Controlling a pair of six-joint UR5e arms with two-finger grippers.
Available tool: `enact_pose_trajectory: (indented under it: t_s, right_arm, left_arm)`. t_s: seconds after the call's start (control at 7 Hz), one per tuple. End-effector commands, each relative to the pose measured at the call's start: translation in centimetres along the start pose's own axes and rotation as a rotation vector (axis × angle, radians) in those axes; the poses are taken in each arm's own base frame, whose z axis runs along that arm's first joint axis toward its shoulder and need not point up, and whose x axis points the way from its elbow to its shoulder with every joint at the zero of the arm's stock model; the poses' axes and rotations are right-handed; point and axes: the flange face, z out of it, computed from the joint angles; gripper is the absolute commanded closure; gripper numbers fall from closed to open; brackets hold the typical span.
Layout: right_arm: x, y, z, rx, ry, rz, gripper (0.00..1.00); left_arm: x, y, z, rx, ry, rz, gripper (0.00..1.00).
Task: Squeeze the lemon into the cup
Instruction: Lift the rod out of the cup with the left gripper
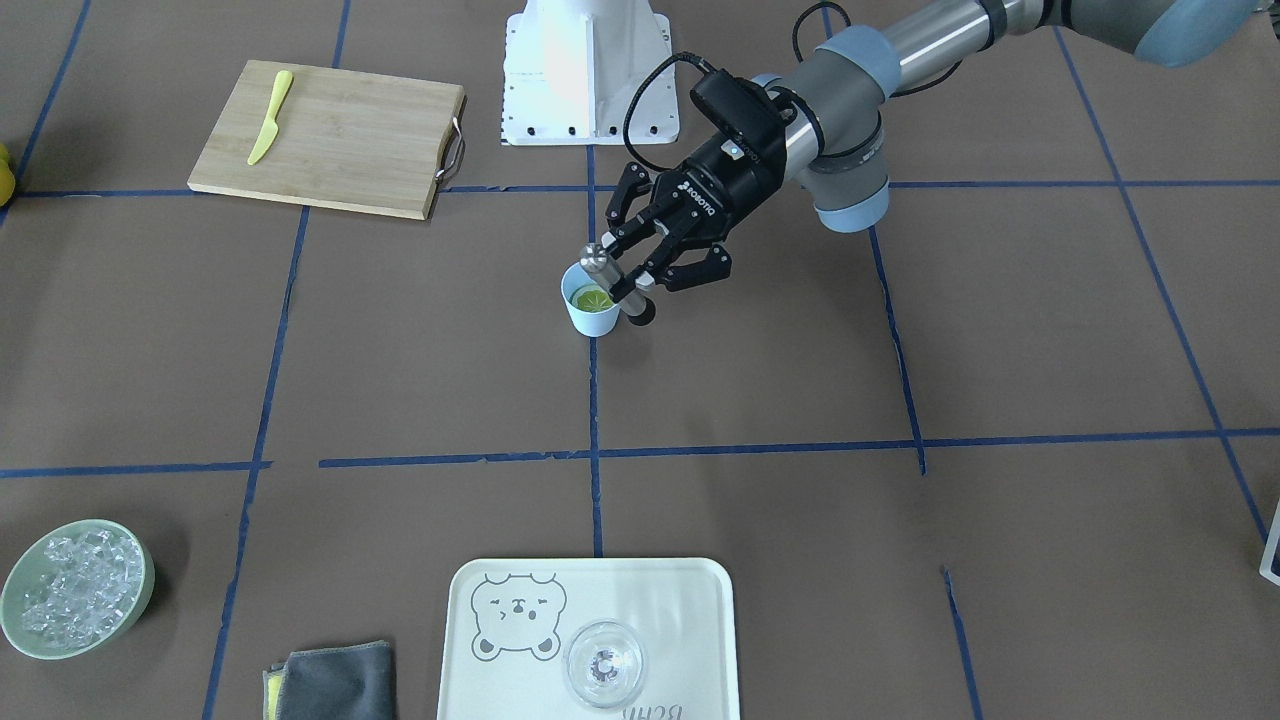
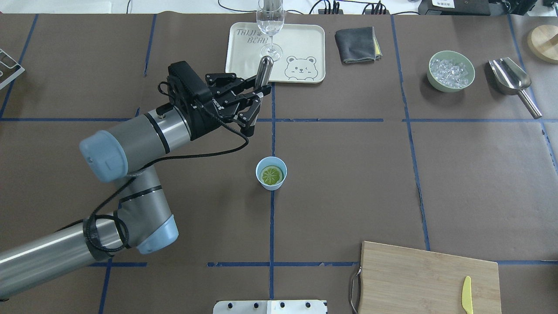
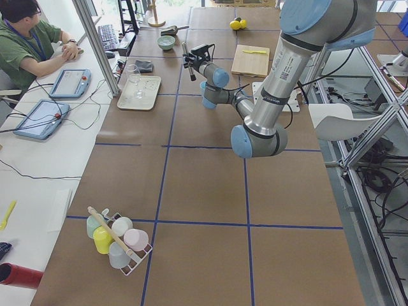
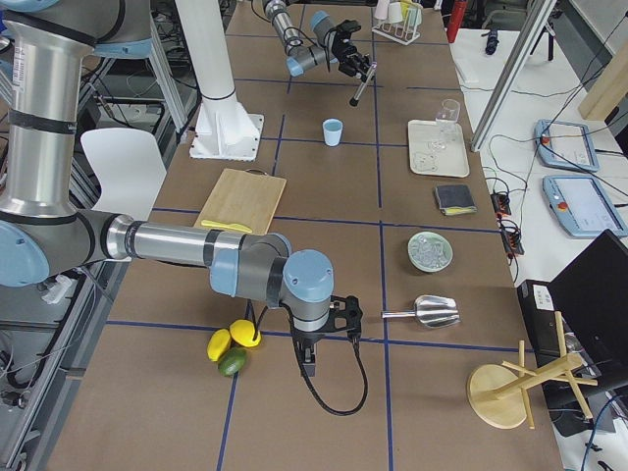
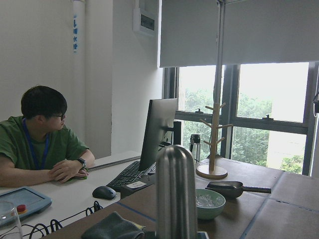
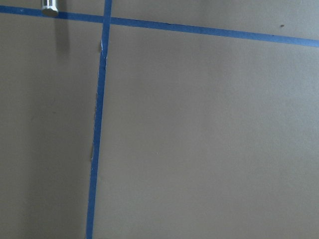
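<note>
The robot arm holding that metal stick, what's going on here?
The left gripper grips a metal rod, raised above the table close to the cup. The lemon slice lies inside the cup, so the rod looks ready to press it. The right arm is far off at the table's end.

The left arm [image 2: 130, 139] reaches forward above the table. The left gripper [image 2: 260, 93] is closed around a metal rod [image 2: 263, 72]. The right arm [image 4: 177, 243] stretches low, and the right gripper [image 4: 308, 368] points down.

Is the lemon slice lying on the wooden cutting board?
No, the lemon slice lies inside the light-blue cup; the cutting board holds only a yellow knife.
</note>
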Motion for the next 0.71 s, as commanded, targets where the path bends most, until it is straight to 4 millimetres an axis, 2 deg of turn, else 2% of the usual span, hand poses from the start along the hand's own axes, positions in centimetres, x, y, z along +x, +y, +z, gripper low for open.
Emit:
enact_pose_trajectory:
  t_s: [0.0,0.29,0.57]
  right_arm:
    - [0.2,0.1,0.2,-0.003,-0.002,0.004,0.0]
    - [0.3,0.1,0.4,-0.007,-0.003,0.006,0.0]
    - [0.5,0.2,0.7,-0.013,-0.004,0.011,0.0]
  left_arm:
    - [-4.9,-1.4,-2.1,-0.3,-0.076,-0.009,1.0]
    - [-11.3,-1.2,-5.7,-0.596,-0.134,-0.076,1.0]
    - [-15.7,-1.6,-9.2,-0.81,-0.337,-0.167,1.0]
